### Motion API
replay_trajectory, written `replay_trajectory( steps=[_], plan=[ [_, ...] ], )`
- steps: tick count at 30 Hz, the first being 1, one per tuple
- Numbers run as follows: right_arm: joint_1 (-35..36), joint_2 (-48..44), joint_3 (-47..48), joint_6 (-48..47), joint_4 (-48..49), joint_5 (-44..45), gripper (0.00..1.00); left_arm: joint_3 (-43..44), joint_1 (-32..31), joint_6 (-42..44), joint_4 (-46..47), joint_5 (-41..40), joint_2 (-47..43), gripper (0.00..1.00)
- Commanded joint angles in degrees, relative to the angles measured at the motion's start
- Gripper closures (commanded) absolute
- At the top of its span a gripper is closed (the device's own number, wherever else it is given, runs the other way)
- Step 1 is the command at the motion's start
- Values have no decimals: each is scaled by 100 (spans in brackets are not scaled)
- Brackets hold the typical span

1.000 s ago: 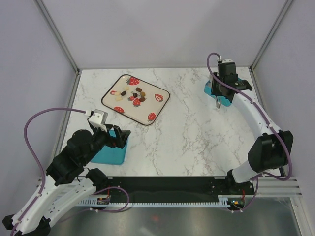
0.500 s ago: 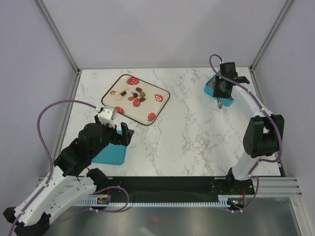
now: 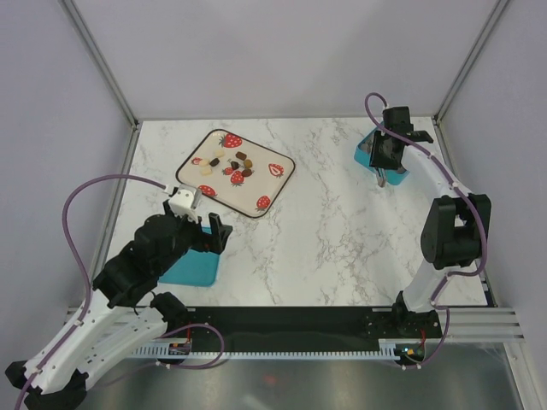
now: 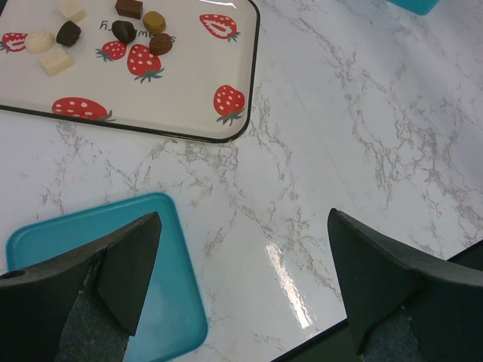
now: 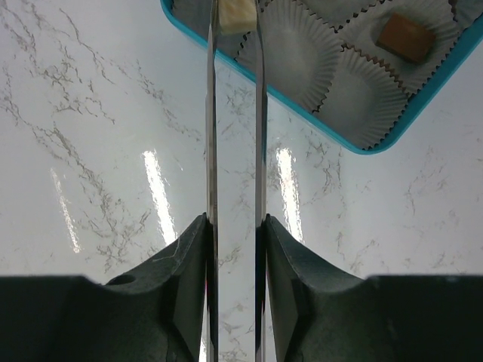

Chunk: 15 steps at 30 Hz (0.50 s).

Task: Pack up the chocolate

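Several small chocolates (image 3: 229,165), dark brown, light brown and cream, lie on a strawberry-print tray (image 3: 265,184); they also show in the left wrist view (image 4: 124,30). My right gripper (image 3: 379,177), with long thin metal blades, is opening around a cream chocolate (image 5: 234,13) at the edge of a teal box (image 5: 355,136) lined with white paper cups. One cup holds a light brown square chocolate (image 5: 405,36). My left gripper (image 3: 209,235) is open and empty (image 4: 243,215), over the right edge of a flat teal lid (image 4: 83,241).
The teal box (image 3: 367,154) stands at the far right of the marble table, the tray (image 4: 181,105) at the far left centre. The teal lid (image 3: 190,269) lies near the left front. Frame posts stand at the back corners.
My left arm has barely moved over the lid. My right gripper has turned and shifted slightly at the box. Both have been nearly still for the last half second.
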Motion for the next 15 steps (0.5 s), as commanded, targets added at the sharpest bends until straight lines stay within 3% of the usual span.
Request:
replay_trajectory(
  steps=[1,15],
  plan=[
    [-36,116,305,-1,148,-11,59,-12,-16,197,187,-172,-59,0],
    [-54,257,411,-18,236,-90,53,-12,-24,215,195,-181,-217,0]
  ],
)
